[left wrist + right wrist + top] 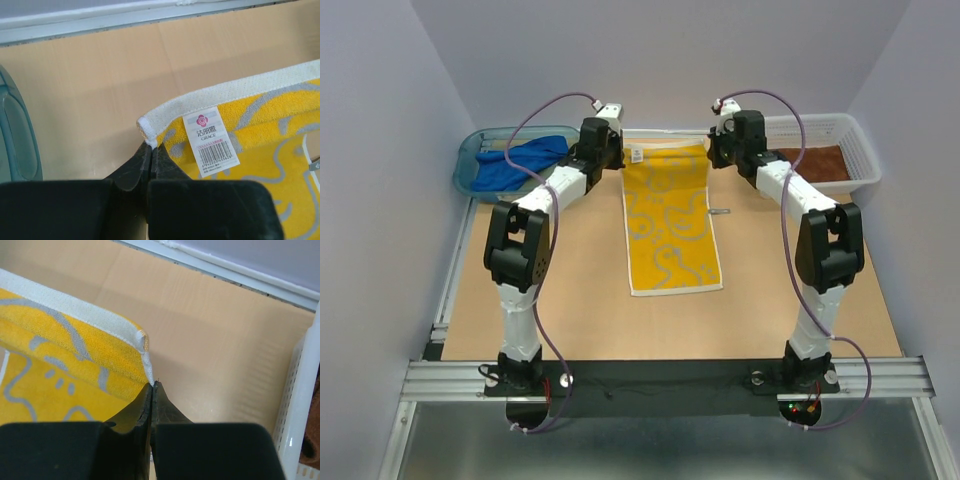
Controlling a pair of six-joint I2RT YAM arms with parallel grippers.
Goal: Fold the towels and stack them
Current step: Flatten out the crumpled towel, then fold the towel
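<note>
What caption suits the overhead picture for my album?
Left hand and right hand pinch far corners of the yellow towel; blue towel in tub, brown towel in basket.

Bare table lies open along the near edge and on both sides of the towel. The tub fills the far left corner, the basket the far right. The left arm and right arm slant over those side strips toward the far edge.

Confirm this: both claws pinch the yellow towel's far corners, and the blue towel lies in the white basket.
Wrong bin: the top view shows the blue towel in the teal tub, not the white basket. The rest stands: left claw and right claw each pinch a far corner of the yellow towel.
</note>
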